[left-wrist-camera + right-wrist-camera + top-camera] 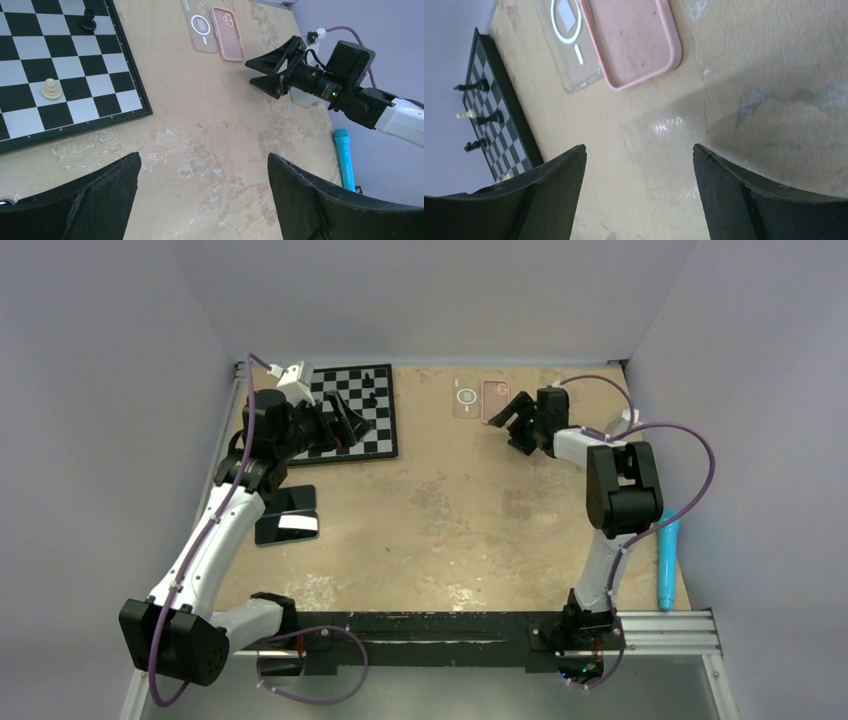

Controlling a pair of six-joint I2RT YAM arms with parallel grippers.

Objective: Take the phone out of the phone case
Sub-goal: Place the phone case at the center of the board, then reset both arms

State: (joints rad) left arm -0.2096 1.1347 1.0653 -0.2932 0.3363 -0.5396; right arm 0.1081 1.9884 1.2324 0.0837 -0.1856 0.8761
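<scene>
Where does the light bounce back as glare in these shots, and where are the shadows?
Top view: white glare streaks the glossy all-black smartphone lying left of centre. Right wrist view: a bright sheen on the tan tabletop, with a broad soft shadow just right of it. Left wrist view: evenly lit, no strong glare.

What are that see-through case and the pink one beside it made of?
The case looks like thin, glossy clear plastic: the table shows through it, and a white ring sits on it. The pink case lies open side up; its inside looks matte and faintly speckled, with a smoother rounded rim. Hard or rubbery plastic, I cannot tell which.
</scene>
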